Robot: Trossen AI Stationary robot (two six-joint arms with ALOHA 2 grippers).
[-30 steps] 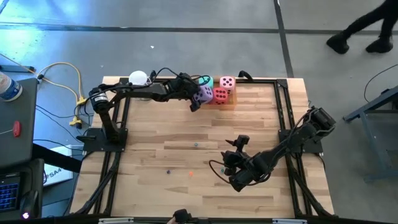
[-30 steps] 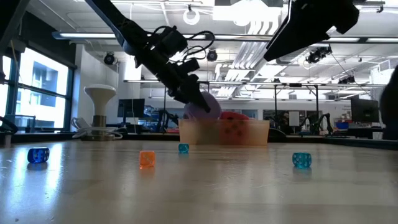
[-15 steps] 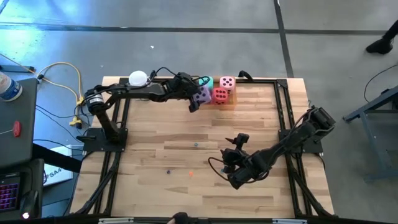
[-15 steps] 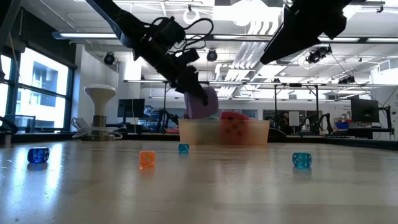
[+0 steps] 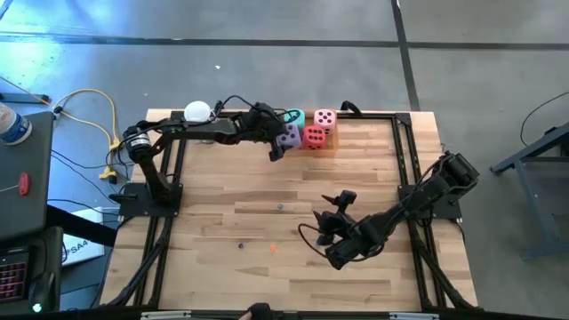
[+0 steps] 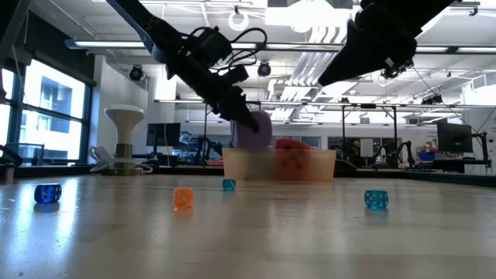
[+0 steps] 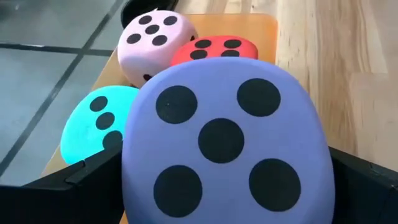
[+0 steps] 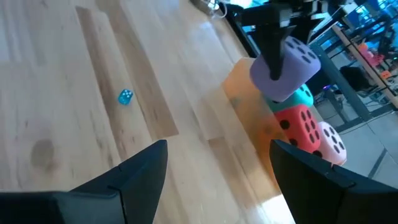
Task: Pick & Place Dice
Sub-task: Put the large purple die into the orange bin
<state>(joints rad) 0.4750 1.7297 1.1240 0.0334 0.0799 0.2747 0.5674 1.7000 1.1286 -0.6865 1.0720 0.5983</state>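
The purple die [image 5: 290,135] is clamped in the left gripper [image 5: 283,140] just above the tray [image 6: 310,167] w/ pink [image 5: 325,117], red [image 5: 315,135] & teal [image 7: 93,127] dice inside, so placing is judged underway, lowering & release needed next; right gripper [image 5: 331,233] is held spread, idle

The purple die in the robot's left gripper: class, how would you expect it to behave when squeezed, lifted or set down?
The purple die has rounded, puffy corners, so it probably gives under the fingers. The left gripper holds it above the orange tray by two sides alone, which suggests it is light. Flat faces should stop it rolling.
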